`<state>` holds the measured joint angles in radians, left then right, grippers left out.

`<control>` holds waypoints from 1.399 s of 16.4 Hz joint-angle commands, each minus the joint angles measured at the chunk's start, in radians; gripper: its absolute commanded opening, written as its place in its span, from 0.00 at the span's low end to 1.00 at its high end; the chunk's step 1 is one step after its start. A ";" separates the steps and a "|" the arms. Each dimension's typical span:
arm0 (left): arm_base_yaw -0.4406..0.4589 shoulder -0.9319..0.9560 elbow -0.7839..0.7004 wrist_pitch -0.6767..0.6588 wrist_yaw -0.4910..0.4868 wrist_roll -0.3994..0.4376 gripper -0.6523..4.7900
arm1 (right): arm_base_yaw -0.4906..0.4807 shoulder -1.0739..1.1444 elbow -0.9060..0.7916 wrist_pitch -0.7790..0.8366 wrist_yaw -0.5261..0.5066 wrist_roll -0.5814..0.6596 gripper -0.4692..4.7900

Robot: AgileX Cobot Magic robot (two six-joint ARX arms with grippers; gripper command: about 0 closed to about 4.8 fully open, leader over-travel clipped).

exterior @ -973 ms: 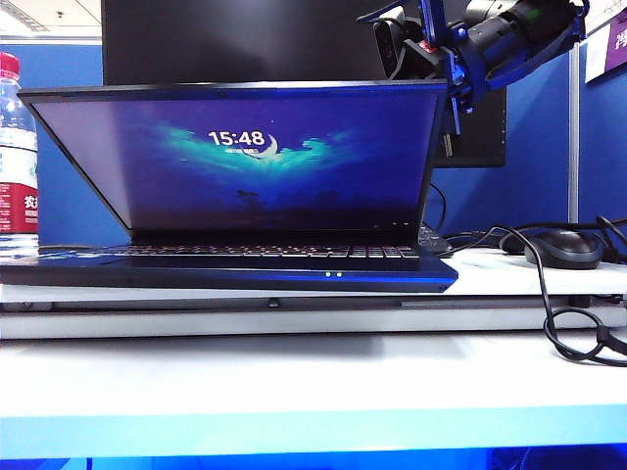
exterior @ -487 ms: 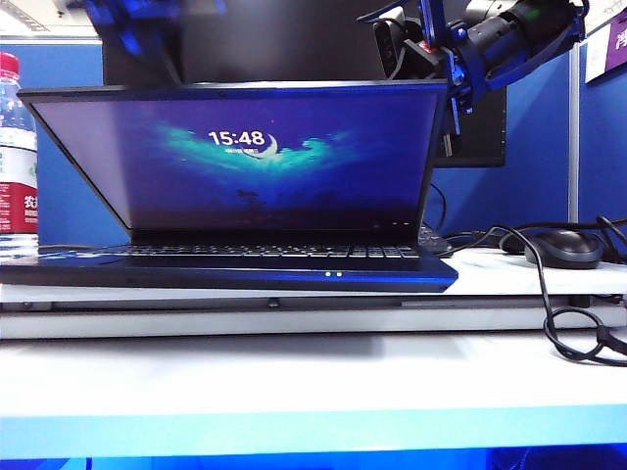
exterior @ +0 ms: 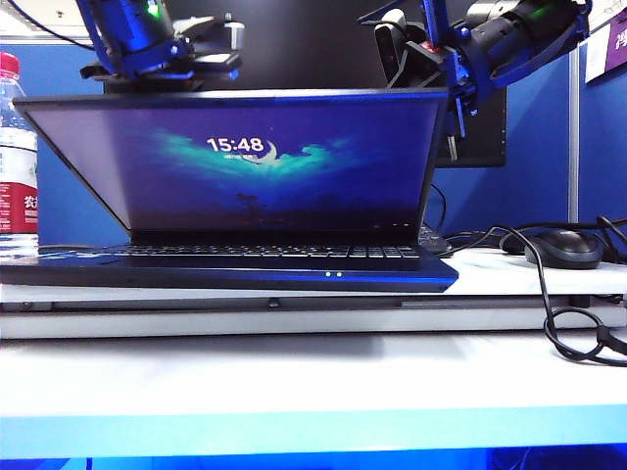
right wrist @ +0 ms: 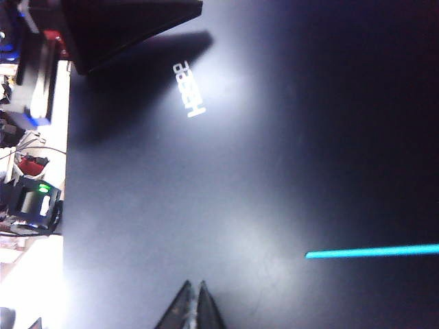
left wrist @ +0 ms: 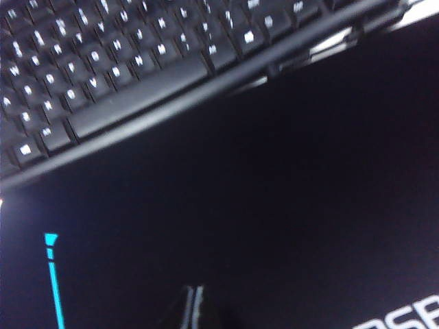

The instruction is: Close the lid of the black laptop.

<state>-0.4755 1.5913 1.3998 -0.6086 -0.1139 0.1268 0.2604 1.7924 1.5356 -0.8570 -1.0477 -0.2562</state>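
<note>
The black laptop point(exterior: 245, 270) stands open on the white desk, its lid point(exterior: 235, 166) leaning toward the keyboard with the blue clock wallpaper lit. My left gripper point(exterior: 201, 69) hangs just behind the lid's top edge on the left. In the left wrist view its fingers point(left wrist: 195, 298) are shut and empty over the dark lid back point(left wrist: 274, 205), with the keyboard point(left wrist: 103, 62) beyond the edge. My right gripper point(exterior: 451, 127) sits behind the lid's upper right corner. It is shut point(right wrist: 194, 286), tips at the lid back point(right wrist: 240, 171) below the logo point(right wrist: 188, 89).
A water bottle point(exterior: 15, 157) stands at the laptop's left. A large black monitor point(exterior: 294, 39) rises behind the lid. A black mouse point(exterior: 563, 247) and looping cables point(exterior: 568, 333) lie on the desk at the right, by a blue partition.
My left arm has come into view at the top left and settled behind the lid's top edge. The lid has tipped slightly further forward. The right arm has stayed put.
</note>
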 commanded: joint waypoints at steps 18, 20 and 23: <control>0.000 0.000 -0.101 -0.101 0.005 -0.008 0.16 | 0.003 -0.003 -0.065 -0.138 0.065 -0.048 0.07; 0.000 0.000 -0.101 -0.101 0.015 -0.008 0.16 | 0.003 -0.007 -0.064 -0.137 0.059 -0.056 0.07; -0.001 -0.042 -0.101 -0.060 0.146 -0.032 0.11 | 0.003 -0.049 -0.064 -0.120 0.061 -0.063 0.07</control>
<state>-0.4759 1.5734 1.2961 -0.7116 -0.0135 0.1112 0.2619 1.7691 1.4658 -0.9936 -0.9779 -0.3096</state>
